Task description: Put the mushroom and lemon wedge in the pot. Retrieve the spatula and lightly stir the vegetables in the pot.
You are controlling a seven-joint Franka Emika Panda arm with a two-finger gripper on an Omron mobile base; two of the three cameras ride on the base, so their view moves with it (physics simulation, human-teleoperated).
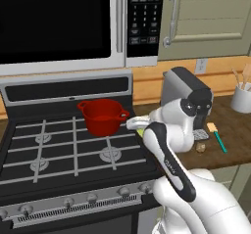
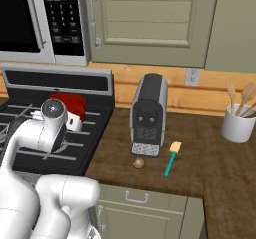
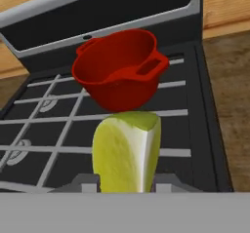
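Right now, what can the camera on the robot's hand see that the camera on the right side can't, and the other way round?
The hand view alone shows the lemon wedge up close, pinched between the gripper tips, and the pot's dark red inside, which looks empty.

The right base view alone shows the mushroom and the spatula lying apart on the wooden counter, in front of the coffee machine, plus the white cup of wooden utensils.

Both show the red pot standing on the stove.

Both base views overlook the stove [image 1: 73,150] from the front; hand view hovers near
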